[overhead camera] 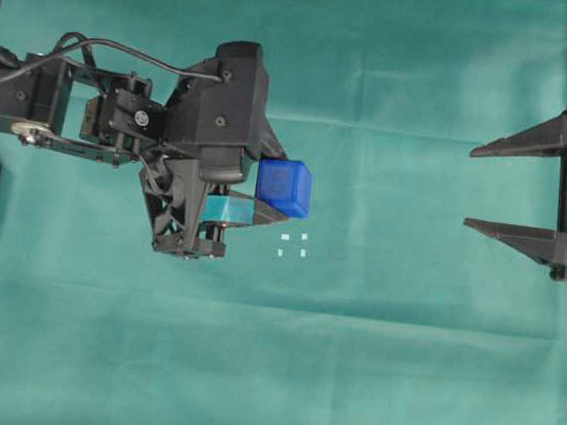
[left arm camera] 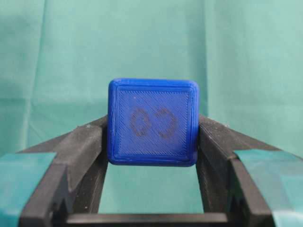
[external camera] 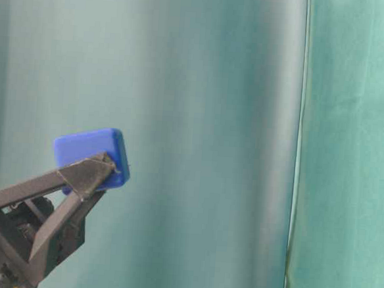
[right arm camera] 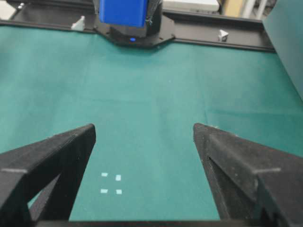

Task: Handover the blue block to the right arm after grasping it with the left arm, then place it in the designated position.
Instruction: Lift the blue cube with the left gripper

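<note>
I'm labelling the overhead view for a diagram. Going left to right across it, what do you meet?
Left arm → blue block held in its hand → four white marks on the green cloth → right hand, open.

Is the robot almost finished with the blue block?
Not yet. Done: the left pincer has picked up the blue block and holds it off the cloth. Left: passing it to the open right pincer, waiting apart, then setting it on the four white marks.
</note>
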`<act>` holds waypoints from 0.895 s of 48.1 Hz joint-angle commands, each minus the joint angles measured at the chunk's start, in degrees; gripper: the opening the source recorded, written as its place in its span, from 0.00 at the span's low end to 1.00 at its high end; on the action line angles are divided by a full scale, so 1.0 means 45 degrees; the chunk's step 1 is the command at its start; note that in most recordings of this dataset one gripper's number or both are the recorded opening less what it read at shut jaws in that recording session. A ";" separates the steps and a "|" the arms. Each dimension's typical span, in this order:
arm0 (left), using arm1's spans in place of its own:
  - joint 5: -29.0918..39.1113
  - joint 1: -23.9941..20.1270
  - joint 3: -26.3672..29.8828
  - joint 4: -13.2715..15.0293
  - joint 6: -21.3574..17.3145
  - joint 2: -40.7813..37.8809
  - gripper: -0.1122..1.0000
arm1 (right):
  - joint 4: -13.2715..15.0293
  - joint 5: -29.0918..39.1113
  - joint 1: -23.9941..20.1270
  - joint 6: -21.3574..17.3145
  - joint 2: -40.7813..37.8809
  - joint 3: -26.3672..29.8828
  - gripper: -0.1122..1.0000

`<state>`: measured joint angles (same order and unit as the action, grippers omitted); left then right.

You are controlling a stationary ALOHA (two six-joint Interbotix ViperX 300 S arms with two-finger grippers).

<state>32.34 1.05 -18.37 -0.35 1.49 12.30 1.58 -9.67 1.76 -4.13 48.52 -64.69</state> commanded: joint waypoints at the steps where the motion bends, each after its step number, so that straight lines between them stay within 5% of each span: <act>1: -0.0059 0.0039 0.0254 -0.0039 -0.0020 0.0293 0.52 | 0.0020 -0.0059 0.0020 0.0020 -0.0059 0.0273 0.94; 43: -0.0137 0.0039 0.0234 -0.0039 -0.0039 0.0293 0.52 | 0.0020 0.0039 0.0020 0.0020 -0.0059 0.0254 0.94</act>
<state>32.26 1.05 -18.37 -0.35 1.41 12.30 1.58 -9.32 1.76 -4.13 48.52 -64.69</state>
